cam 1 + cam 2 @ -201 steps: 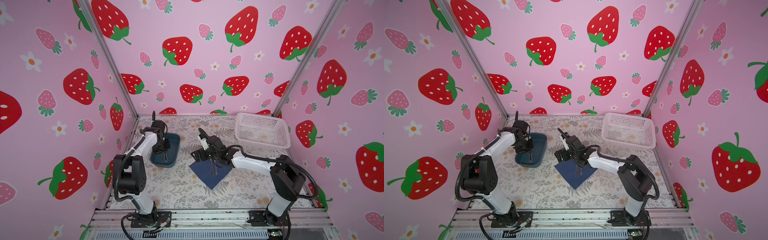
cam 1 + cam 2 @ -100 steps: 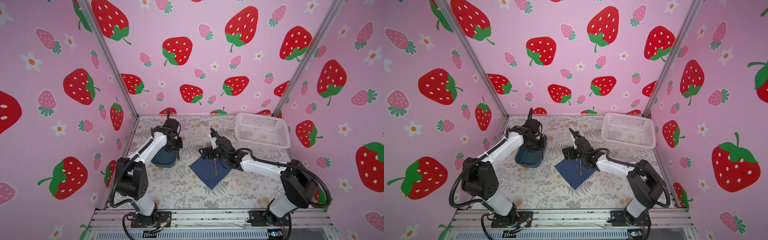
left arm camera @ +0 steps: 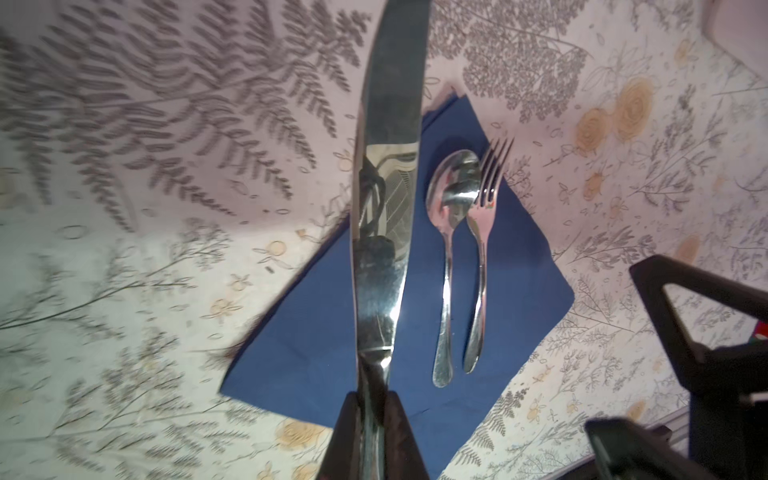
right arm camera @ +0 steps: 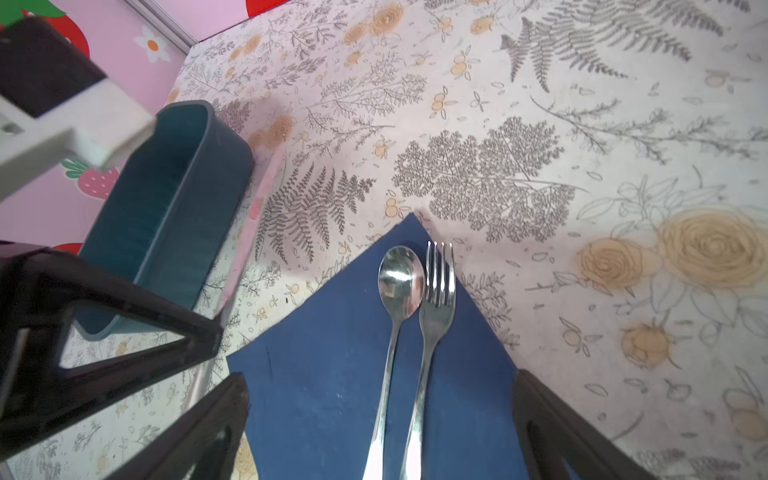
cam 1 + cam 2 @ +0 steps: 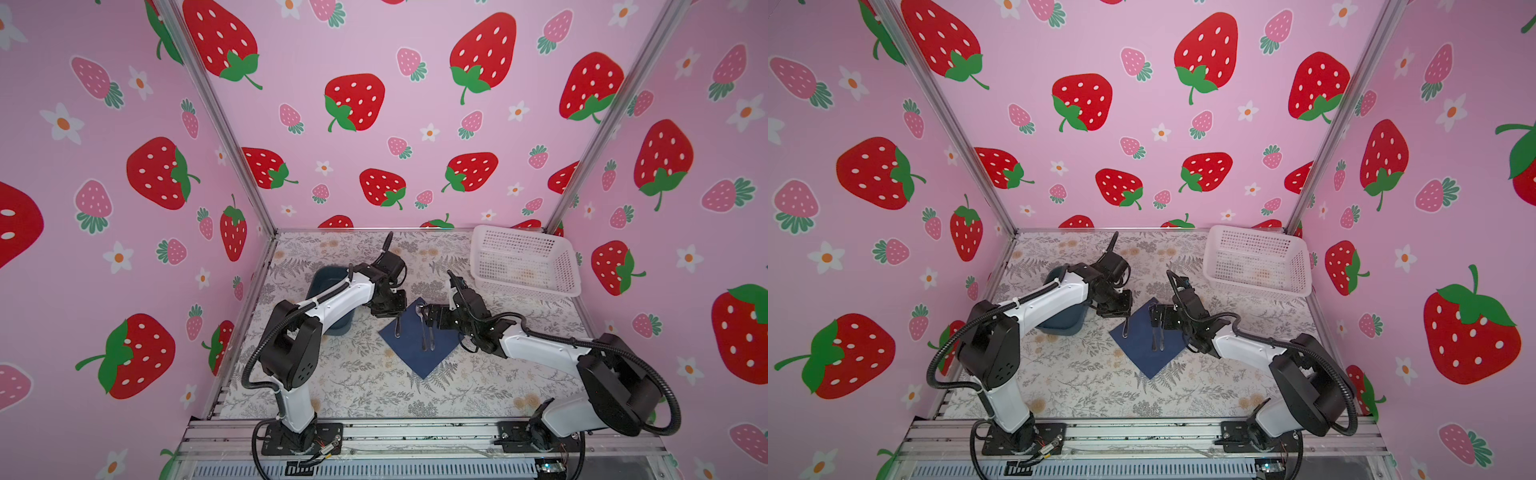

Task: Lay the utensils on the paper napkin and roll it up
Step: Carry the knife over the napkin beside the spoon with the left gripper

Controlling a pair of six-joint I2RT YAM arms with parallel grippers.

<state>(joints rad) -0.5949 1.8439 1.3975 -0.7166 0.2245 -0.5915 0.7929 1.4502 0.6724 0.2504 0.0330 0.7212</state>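
Teal tub [image 5: 332, 328] is seen far left on the floral surface [image 5: 353, 395], partly hidden by the left arm.

Left pincer [image 5: 394, 312] is clamped almost fully shut on the middle of the knife [image 3: 386, 208]. The knife hangs down over the left edge of the paper napkin [image 5: 409, 353]. Contact between knife tip and napkin cannot be told.

The napkin is laid flat mid-surface, turned like a diamond with one corner pointing far, just right of the tub.

Spoon [image 4: 401, 278] and fork [image 4: 438, 291] are laid on the right half of the napkin. They lie side by side and touching, spoon on the left, heads toward the far corner.

Right pincer [image 5: 429, 319] is spread to full width and nothing is held. It is positioned low over the spoon and fork, with a finger [image 4: 540, 407] seen on either side of the handles in the right wrist view.

White mesh basket [image 5: 523, 286] is set at the far right, well apart from the napkin.
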